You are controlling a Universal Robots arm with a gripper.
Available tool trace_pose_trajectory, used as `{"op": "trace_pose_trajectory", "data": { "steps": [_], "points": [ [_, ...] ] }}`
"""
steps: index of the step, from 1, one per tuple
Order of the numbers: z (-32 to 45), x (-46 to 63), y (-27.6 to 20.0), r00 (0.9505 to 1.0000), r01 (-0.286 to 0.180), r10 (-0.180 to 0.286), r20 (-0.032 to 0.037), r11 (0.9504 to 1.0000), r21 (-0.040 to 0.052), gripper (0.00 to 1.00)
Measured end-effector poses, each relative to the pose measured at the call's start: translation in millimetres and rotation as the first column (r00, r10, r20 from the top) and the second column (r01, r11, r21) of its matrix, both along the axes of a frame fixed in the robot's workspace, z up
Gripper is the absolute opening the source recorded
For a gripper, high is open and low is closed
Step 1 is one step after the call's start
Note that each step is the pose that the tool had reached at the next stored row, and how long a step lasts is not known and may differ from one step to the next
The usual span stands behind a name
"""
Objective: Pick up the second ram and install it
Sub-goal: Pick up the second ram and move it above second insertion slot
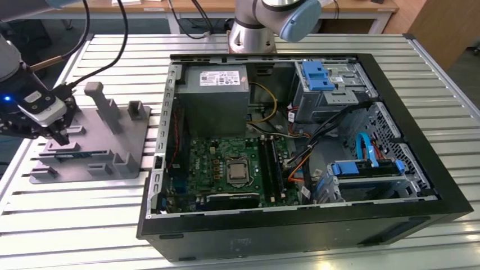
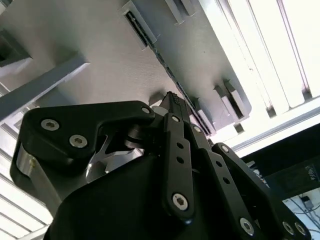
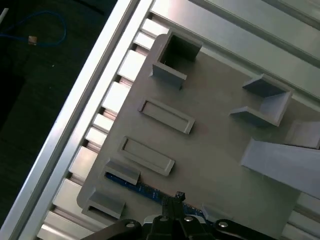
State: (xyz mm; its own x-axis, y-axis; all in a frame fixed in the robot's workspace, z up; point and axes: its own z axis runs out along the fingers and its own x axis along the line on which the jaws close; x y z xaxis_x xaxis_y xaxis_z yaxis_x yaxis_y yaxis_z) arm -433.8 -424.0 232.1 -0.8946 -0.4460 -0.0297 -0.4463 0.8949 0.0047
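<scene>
The second ram [image 1: 78, 151], a thin blue-green stick, stands on edge in the clips of the grey holder plate [image 1: 78, 171] at the exterior view's left. My gripper [image 1: 58, 136] is above it, near the middle of its length. In the first wrist view the dark fingertips sit together at my gripper [image 3: 177, 196], above the top edge of the second ram [image 3: 137, 186]. The second wrist view shows my gripper [image 2: 172, 100] above the second ram's [image 2: 164, 64] dark edge. The stick still rests in the holder.
An open black computer case [image 1: 420, 163] lies to the exterior view's right of the holder, with the green motherboard [image 1: 217, 163] and its long black slots [image 1: 271, 163] inside. Upright pegs [image 1: 99, 100] stand on the plate. The slatted metal table [image 1: 75, 225] ends just beyond the holder.
</scene>
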Motion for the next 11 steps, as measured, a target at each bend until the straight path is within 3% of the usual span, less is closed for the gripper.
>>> {"op": "trace_pose_trajectory", "data": {
  "steps": [6,11],
  "points": [
    [-0.1,0.0,0.0,0.9965,-0.084,0.084,-0.0001,0.9965,0.0,0.1],
    [-0.2,0.0,0.0,0.9876,-0.157,0.157,0.0,0.9876,0.0,0.1]
  ]
}}
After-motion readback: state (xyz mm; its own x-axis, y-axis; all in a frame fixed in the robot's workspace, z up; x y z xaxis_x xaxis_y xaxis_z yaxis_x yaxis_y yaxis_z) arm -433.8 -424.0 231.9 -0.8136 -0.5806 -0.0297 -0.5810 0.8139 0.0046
